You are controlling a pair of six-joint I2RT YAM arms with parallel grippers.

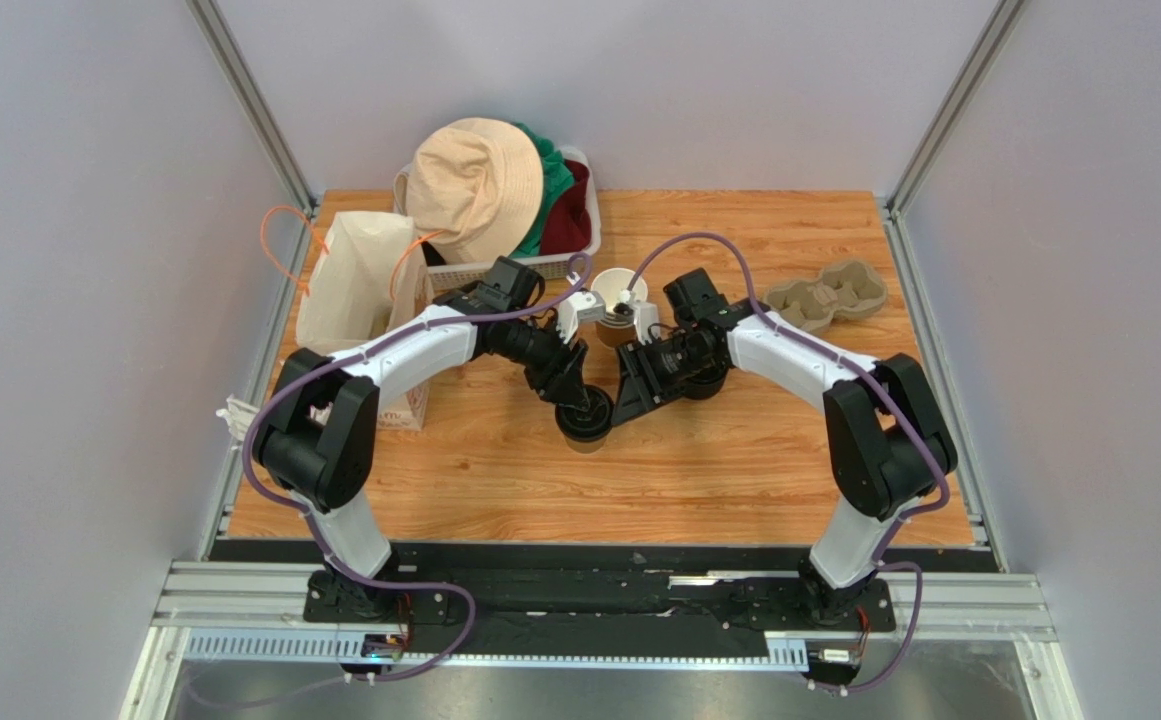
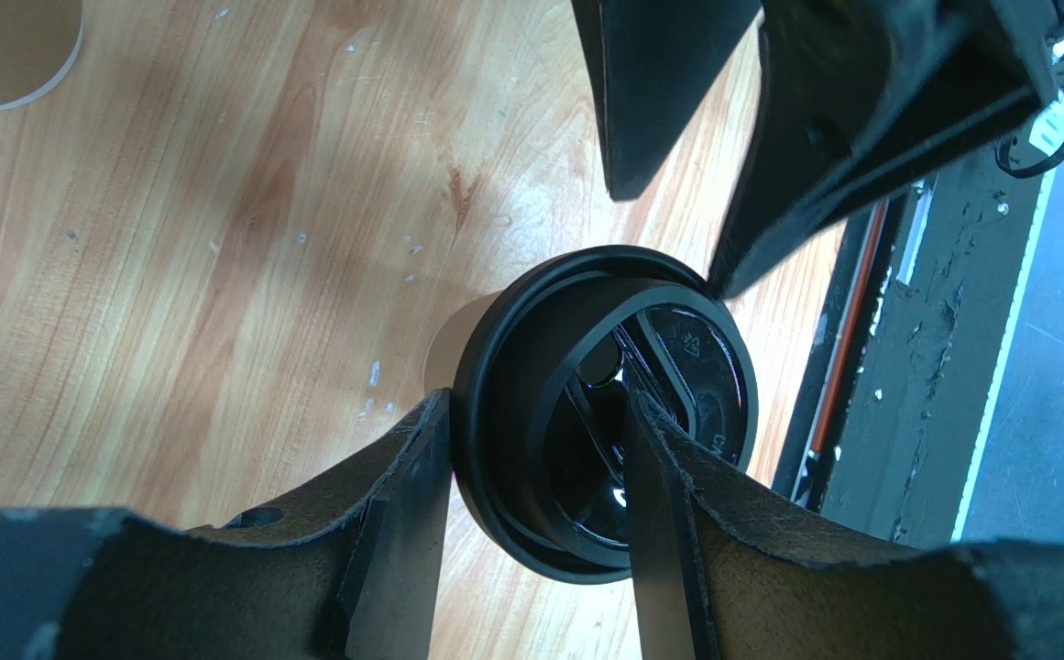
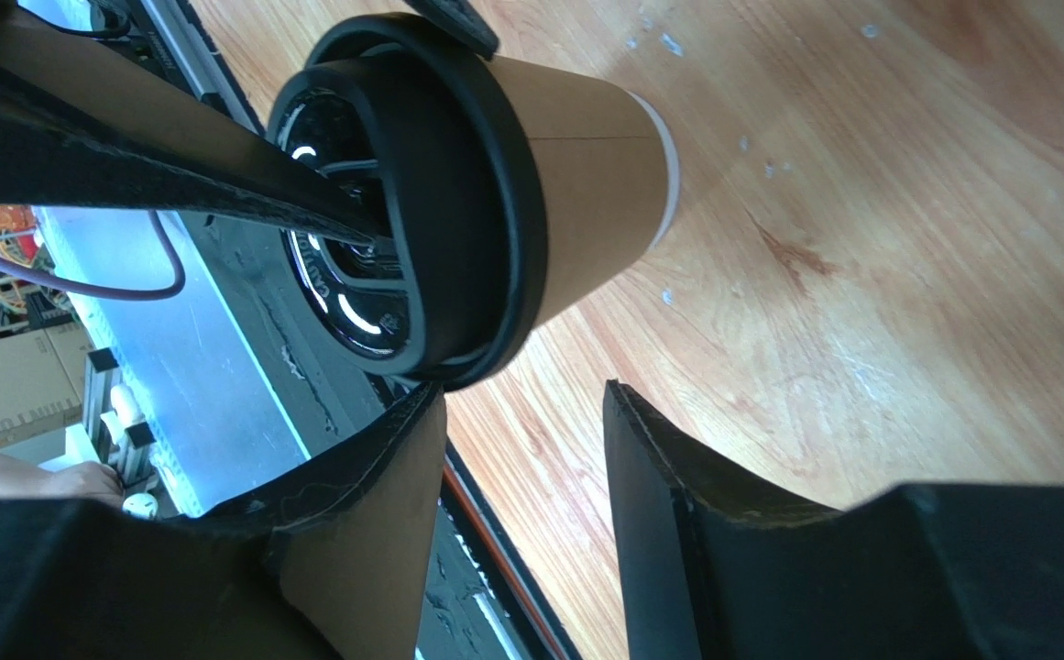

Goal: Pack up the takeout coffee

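Black fingers of the left gripper (image 2: 534, 403) pinched the rim of the coffee's (image 3: 585, 151) lid (image 2: 696, 351), one outside it and one in its recess. The right gripper (image 3: 521, 399) stood open beside the cup, bare wood between its jaws, one finger touching the lid's edge. The cup stood mid-table (image 1: 752, 465). Behind, a basket (image 1: 595, 210) held a hat (image 1: 474, 180) and clothes (image 1: 564, 203); a white bag (image 1: 353, 278) stood left and a pulp carrier (image 1: 830, 293) right.

The takeout coffee (image 3: 592, 179) stands on the wooden table (image 3: 909, 206), and the left gripper (image 3: 413, 124) pinches the rim of its black lid (image 3: 482, 234). The right gripper (image 3: 521, 413) is just beside the cup, with its jaws apart and nothing between them.
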